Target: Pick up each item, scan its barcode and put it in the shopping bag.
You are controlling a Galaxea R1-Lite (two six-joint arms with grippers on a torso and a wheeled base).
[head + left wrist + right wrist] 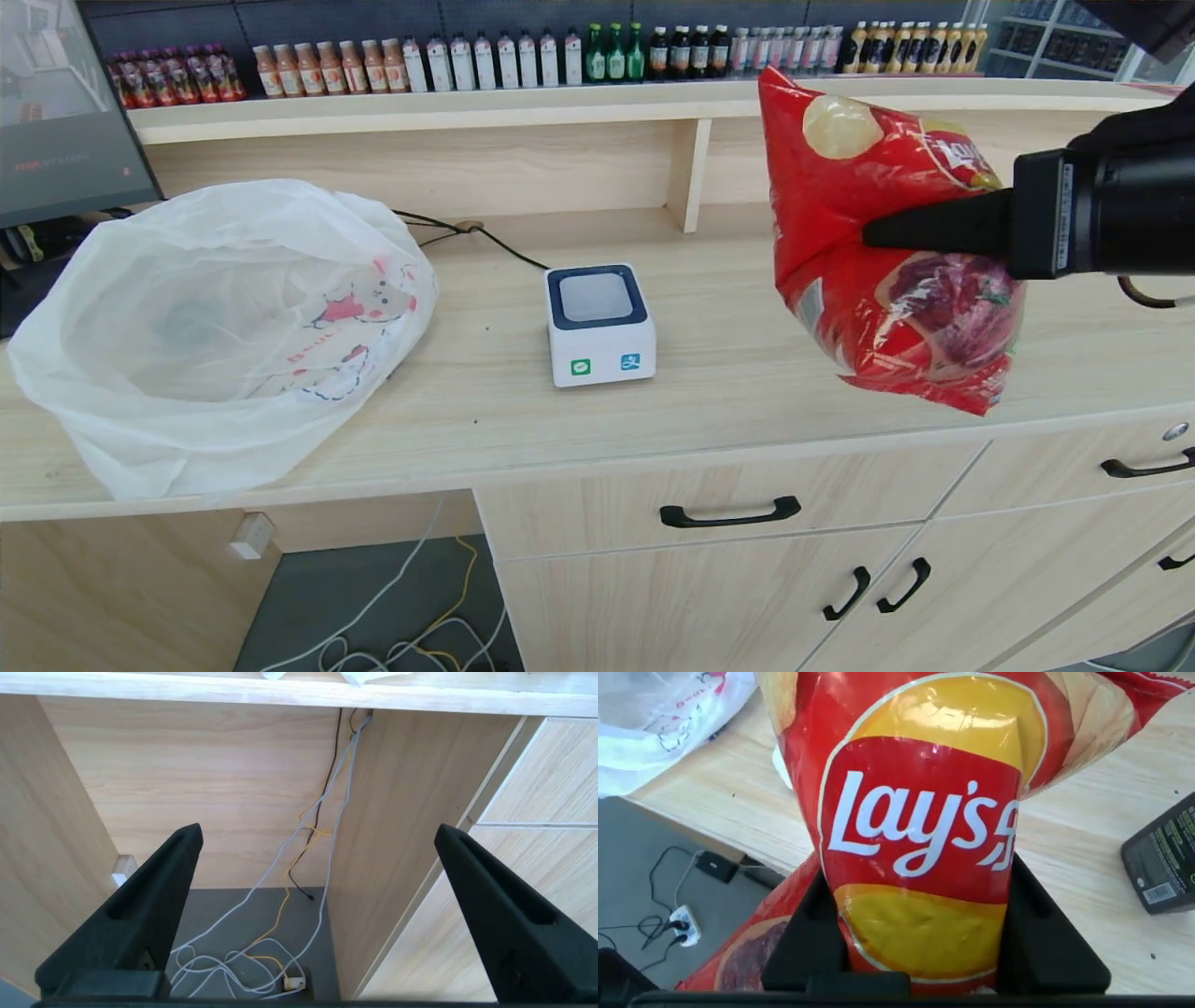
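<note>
Right of the scanner (599, 322), the right gripper (876, 235) is clenching a red chip bag (878, 308) around its middle, holding it off the counter (728, 392). Left of the scanner, the white shopping bag (140, 439) is lying open. Lower than the scanner, the left gripper (318, 840) is hanging with jaws spread wide, grasping nothing.

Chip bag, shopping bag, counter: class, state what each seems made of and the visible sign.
Chip bag: glossy plastic film, probably; it shines and crinkles. Shopping bag: thin translucent white plastic, creased and slumped. Counter: pale matt board with wood grain, possibly laminate rather than solid wood.
</note>
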